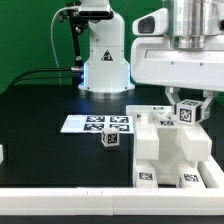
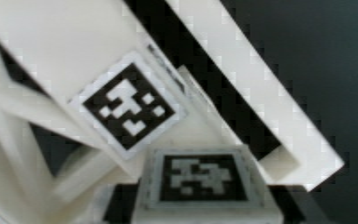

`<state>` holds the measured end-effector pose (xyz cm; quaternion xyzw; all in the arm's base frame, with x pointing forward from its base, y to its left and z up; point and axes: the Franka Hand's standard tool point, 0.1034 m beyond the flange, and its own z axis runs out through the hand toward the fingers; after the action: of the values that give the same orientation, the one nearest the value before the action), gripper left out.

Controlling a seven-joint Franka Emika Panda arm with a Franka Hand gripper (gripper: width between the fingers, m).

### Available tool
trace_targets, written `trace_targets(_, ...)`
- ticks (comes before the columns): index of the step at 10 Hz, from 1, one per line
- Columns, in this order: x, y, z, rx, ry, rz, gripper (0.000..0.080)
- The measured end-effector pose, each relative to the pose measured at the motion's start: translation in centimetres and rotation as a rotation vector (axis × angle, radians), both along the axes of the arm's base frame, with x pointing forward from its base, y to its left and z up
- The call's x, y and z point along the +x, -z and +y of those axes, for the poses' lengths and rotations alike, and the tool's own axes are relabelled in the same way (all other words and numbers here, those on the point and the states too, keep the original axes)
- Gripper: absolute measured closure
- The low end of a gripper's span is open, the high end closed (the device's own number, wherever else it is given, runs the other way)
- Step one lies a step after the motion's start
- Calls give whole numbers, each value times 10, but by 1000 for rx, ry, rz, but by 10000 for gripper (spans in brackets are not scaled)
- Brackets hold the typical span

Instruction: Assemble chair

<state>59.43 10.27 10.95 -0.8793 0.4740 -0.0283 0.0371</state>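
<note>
The chair [image 1: 168, 152] parts stand grouped at 4 o'clock on the black table [image 1: 45, 115] in the exterior view, and one small tagged peg [image 1: 111, 141] sits apart at 5 o'clock of the marker board [image 1: 97, 123]. The gripper [image 1: 192, 104] hangs directly over the group, at a tagged block [image 1: 187, 114]. Its fingers are pinching that block.
</note>
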Motion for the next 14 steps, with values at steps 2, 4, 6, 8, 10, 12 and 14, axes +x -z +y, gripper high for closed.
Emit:
trace_targets(2,0,0,4,53,353,3,536)
trace_targets(4,-1,0,8,85,471,6,535)
trace_targets(6,-1,0,11,102,547,11,535)
trace_targets(8,-1,1,11,98,518,10,440)
trace_targets(10,-2,-1,14,89,431,33,200)
trace_targets(12,1,-9,16,63,47,49,158)
trace_targets(14,-1,-12,20,53,-167,79,152)
